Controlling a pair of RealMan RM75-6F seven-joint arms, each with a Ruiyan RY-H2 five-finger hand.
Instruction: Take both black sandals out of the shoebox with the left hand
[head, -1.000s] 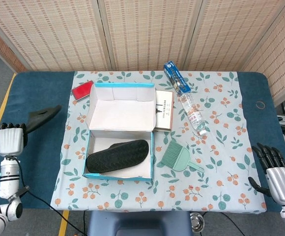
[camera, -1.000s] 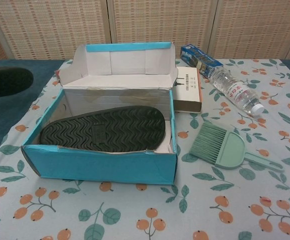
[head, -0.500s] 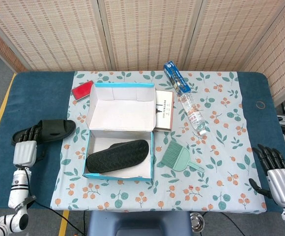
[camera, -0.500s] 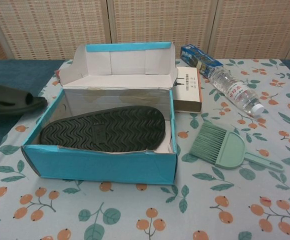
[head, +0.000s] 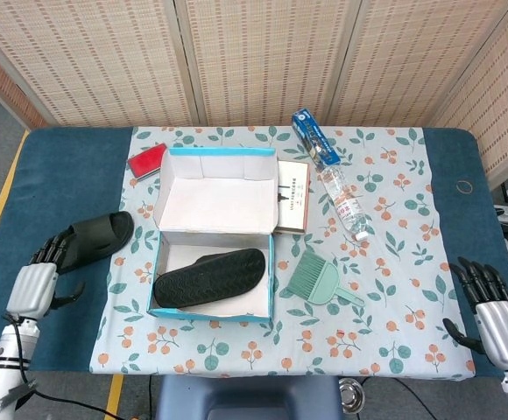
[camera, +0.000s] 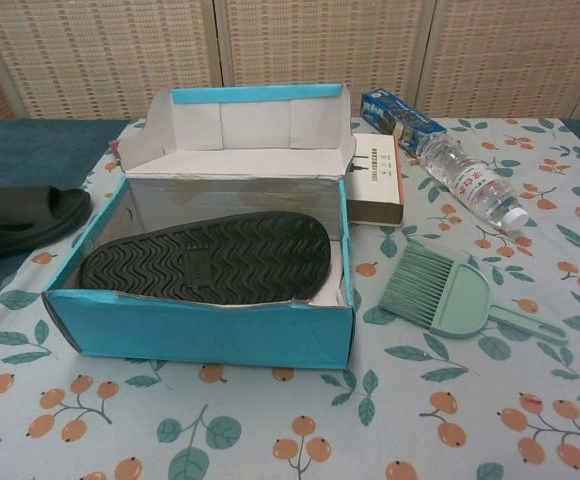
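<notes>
One black sandal (head: 210, 277) lies sole up inside the open blue shoebox (head: 212, 316), and the chest view shows its ribbed sole (camera: 210, 258) behind the box's front wall (camera: 200, 330). The other black sandal (head: 96, 237) lies strap up on the dark blue cloth left of the box; it also appears at the left edge of the chest view (camera: 20, 215). My left hand (head: 35, 282) sits just in front of that sandal, fingers spread and holding nothing, with the fingertips (head: 51, 252) at its near end. My right hand (head: 495, 313) rests open at the table's front right corner.
A green hand brush (head: 317, 280) lies right of the box. Behind it are a water bottle (head: 343, 203), a blue carton (head: 313, 136) and a white flat box (head: 293, 197) against the shoebox. A red item (head: 146, 160) sits at the box's back left.
The other sandal, held up at the far left a second ago, now lies on the blue cloth. My left hand has let go and drawn back toward the front edge.
</notes>
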